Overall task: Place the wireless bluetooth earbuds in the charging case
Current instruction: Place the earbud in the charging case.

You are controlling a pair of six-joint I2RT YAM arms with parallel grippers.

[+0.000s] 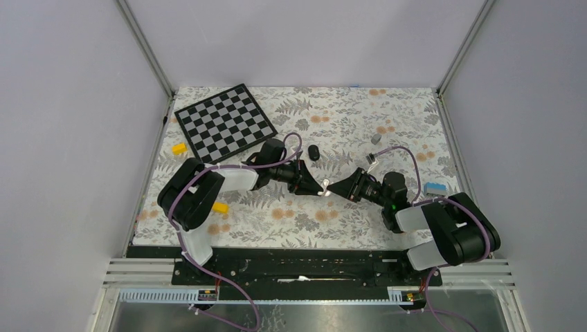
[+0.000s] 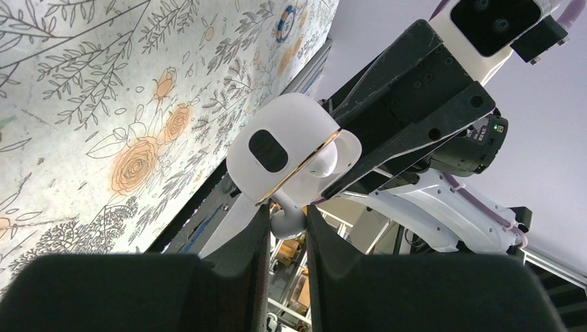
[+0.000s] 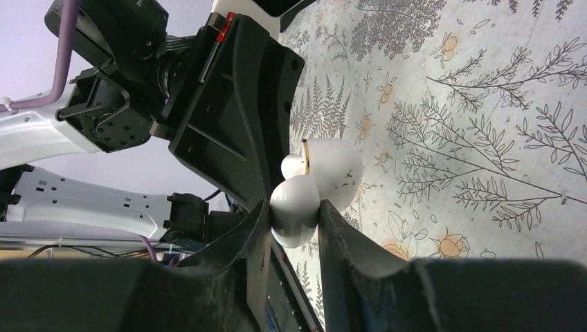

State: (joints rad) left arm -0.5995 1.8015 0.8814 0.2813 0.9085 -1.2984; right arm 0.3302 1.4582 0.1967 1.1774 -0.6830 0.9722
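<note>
Grip of the left end effector [image 2: 287,214] is closed on a white earbud at the small white rounded plastic charging case [image 2: 284,149]. The right end effector [image 3: 294,207] pinches the case, above the bench [image 1: 311,221]. Probably one earbud is inserted already. Only the left wrist view shows a dark oval patch on the shell; only the top view, a small black oval object [image 1: 313,152].

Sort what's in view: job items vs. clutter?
Job:
- charging case, open, pinched by right gripper
- earbuds: one in left gripper, one probably in the case

Lying about:
- checkerboard
- yellow block
- second yellow block
- black oval pebble
- grey piece
- blue block
</note>
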